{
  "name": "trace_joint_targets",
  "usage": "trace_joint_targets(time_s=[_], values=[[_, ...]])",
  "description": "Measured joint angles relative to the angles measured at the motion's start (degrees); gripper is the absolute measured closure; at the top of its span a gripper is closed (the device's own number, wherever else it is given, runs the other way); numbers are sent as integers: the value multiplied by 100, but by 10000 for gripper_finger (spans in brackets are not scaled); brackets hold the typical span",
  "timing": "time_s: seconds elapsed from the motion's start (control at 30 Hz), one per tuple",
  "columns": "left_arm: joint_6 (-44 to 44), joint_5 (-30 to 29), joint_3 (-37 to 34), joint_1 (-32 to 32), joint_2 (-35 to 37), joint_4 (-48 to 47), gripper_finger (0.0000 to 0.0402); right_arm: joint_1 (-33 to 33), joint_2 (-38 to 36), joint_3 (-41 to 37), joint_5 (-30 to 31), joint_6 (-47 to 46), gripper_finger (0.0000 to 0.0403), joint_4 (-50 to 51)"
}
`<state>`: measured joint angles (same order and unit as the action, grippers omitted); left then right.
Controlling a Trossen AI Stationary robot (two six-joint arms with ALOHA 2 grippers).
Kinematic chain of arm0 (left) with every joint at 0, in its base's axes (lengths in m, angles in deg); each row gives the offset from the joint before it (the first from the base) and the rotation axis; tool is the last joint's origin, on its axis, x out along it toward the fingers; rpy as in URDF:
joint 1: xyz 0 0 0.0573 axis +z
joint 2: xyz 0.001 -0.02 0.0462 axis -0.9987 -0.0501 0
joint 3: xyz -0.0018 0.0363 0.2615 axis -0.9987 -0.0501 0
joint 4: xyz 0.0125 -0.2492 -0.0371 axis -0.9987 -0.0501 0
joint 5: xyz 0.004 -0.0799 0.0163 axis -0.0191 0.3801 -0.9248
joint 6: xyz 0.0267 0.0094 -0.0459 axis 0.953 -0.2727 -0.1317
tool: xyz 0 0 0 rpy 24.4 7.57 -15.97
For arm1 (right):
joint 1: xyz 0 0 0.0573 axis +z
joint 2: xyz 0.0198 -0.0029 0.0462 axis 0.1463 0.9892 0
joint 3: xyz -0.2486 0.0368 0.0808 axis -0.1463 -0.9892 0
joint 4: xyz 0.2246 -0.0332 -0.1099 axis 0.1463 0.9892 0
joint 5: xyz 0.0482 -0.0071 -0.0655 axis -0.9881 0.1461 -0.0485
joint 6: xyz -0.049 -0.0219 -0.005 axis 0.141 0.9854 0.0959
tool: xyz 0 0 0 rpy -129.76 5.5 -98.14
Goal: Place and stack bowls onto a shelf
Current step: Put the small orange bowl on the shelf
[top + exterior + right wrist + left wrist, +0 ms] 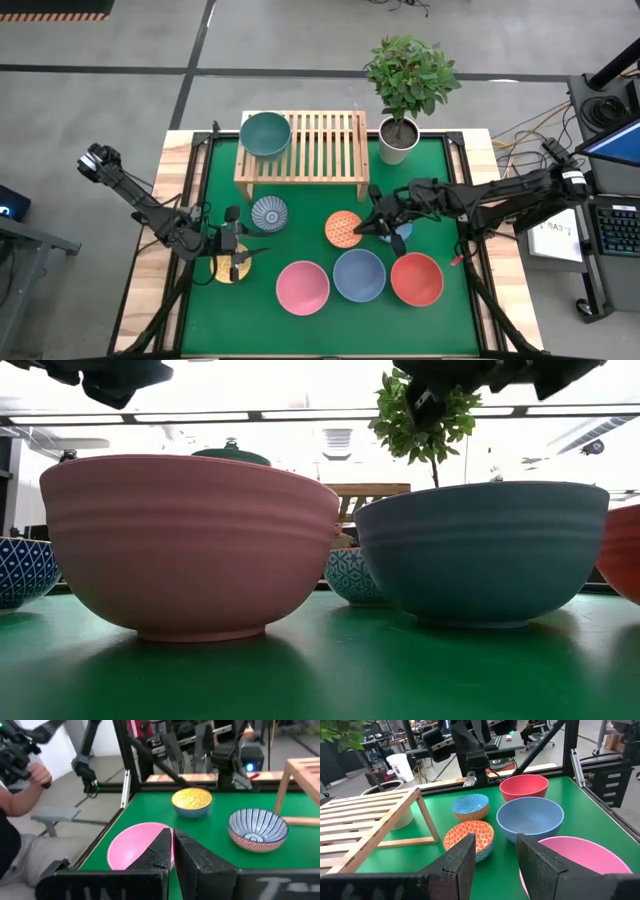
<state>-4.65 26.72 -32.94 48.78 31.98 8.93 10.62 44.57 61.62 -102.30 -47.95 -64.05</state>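
Observation:
A teal bowl (265,133) sits on the left end of the light-wood shelf (318,150) at the table's far side. On the green mat stand a blue-white bowl (269,213), an orange bowl (343,228), a light blue bowl (470,806), a yellow bowl (191,801), and pink (302,287), blue-grey (359,275) and red (417,279) bowls. My left gripper (495,865) hovers open above the yellow bowl, nothing between its fingers. My right gripper (172,850) is shut and empty, raised over the orange and light blue bowls.
A potted plant in a white pot (399,140) stands right of the shelf. The three large bowls form a row near the table's front edge. A person (15,810) shows beyond the table's left side. Bare mat lies at the front left and far right.

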Motion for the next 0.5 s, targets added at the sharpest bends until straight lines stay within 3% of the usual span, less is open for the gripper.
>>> trace_joint_targets(time_s=[0.2,0.37,0.5], values=[[198,-6,0,27,0,-4,277,154,15,578,714,-251,394,1195],[262,-579,0,31,23,-10,277,152,76,863,797,-374,394,1768],[685,-594,18,35,130,-3,277,154,148,1063,799,-518,394,2077]])
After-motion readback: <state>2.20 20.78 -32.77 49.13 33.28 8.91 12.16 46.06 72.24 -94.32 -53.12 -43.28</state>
